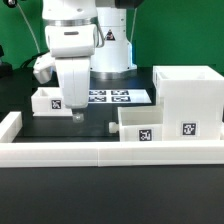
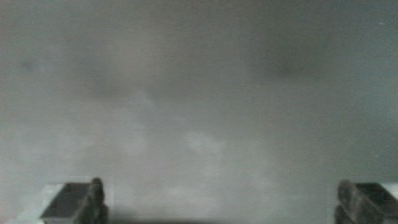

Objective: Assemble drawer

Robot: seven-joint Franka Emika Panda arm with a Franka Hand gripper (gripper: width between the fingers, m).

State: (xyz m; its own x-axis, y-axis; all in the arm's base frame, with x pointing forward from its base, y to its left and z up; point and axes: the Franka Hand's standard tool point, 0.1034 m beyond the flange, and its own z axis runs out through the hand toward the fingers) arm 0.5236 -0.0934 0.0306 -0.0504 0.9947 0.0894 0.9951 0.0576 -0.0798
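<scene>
The white drawer casing stands at the exterior view's right, open at the top, with a square tag low on its front. One small tray lies against its left side, with a white knob pointing left. The second tray lies at the back left, partly hidden behind my arm. My gripper points straight down over the black table between the two trays and touches neither. In the wrist view my gripper is open, the fingers far apart, with only blurred grey surface between them.
The marker board lies flat behind the gripper, in front of the robot base. A long low white rail runs along the front of the table and turns back at the left.
</scene>
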